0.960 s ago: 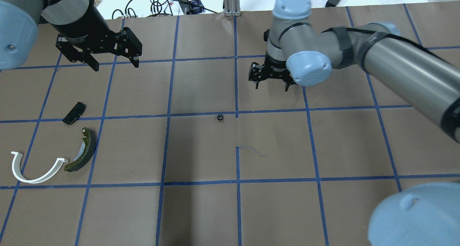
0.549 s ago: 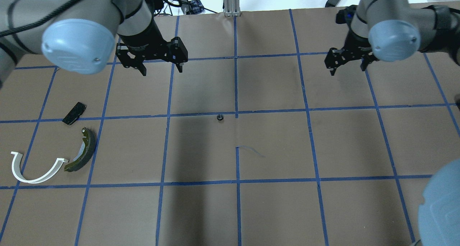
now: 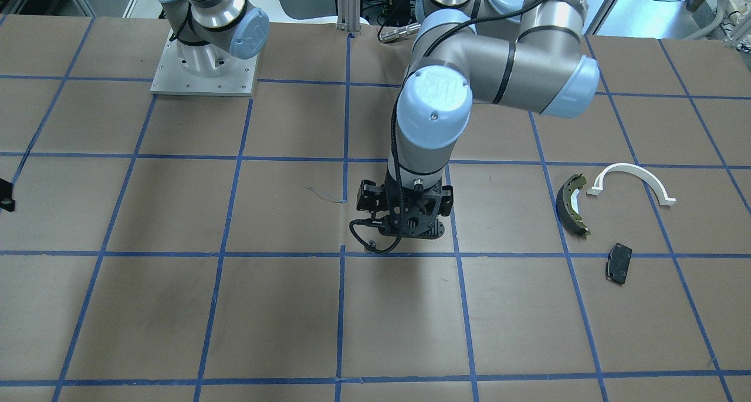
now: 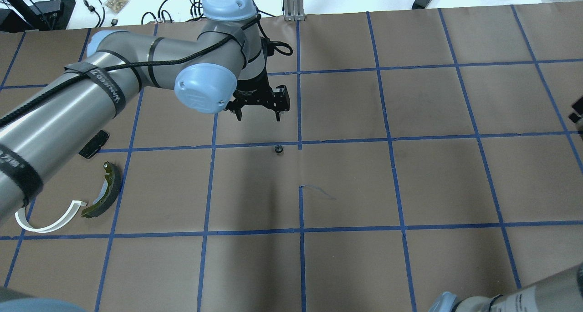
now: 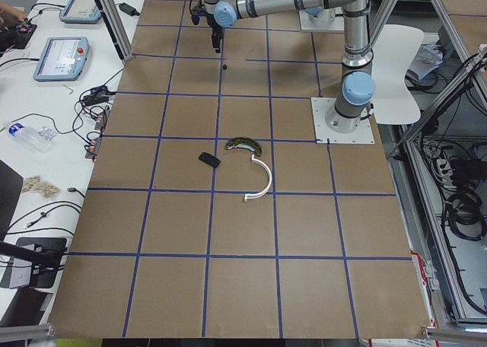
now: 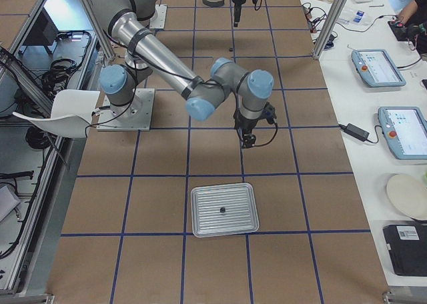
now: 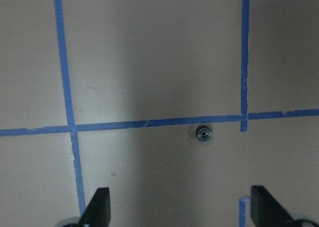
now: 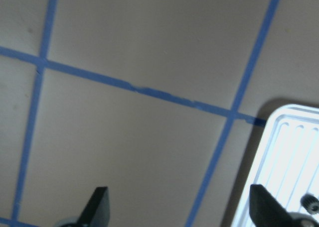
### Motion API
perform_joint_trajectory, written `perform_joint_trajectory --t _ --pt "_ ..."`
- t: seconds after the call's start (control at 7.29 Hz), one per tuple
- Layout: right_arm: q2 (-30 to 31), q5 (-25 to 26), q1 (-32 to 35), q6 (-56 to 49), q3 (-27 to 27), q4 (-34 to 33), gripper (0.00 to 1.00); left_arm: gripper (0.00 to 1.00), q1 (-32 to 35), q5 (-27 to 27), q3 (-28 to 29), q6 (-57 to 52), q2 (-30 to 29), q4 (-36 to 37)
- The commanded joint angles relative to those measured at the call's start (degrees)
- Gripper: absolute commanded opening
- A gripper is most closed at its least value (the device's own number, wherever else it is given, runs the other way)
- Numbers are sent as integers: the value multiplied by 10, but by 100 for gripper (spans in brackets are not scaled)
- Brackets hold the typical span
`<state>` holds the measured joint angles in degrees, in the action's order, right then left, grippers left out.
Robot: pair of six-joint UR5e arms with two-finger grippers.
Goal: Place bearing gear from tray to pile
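Note:
A small dark bearing gear [image 4: 278,149] lies on the brown paper at a blue tape crossing in mid-table. My left gripper [image 4: 258,117] is open and empty, hovering just beyond the gear. In the left wrist view the gear [image 7: 203,133] sits ahead of the spread fingers [image 7: 97,209], a little right of centre. The pile lies at the left: a brake shoe [image 4: 107,191], a white arch [image 4: 45,221] and a black pad [image 4: 93,144]. My right gripper [image 8: 179,212] is open and empty beside a silver tray [image 8: 284,157] that holds another gear [image 8: 311,202].
The tray [image 6: 224,211] stands far off at the table's right end, with my right arm [image 6: 245,127] above the paper near it. Cables and boxes lie beyond the table's far edge [image 4: 182,2]. A metal post [image 4: 294,2] stands at the far middle.
My left arm has swung right and come down behind the mid-table gear. My right arm has moved mostly out of the overhead view to the right. The gear and the pile have not moved.

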<state>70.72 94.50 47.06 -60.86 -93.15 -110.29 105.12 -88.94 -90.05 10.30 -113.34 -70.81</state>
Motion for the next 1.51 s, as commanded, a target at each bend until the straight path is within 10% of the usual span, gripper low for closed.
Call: perform_joint_trajectory --t 0.0,0.41,1.37 --pt "-67 -8 -109 -145 9 -69 99 100 11 1 -10 -3 -55 68" --pt "-139 -40 -116 -232 38 -146 93 100 16 -1 -57 2 -70 137" --pt "-172 -21 -134 -236 40 -157 69 59 21 0 -65 3 -87 138"
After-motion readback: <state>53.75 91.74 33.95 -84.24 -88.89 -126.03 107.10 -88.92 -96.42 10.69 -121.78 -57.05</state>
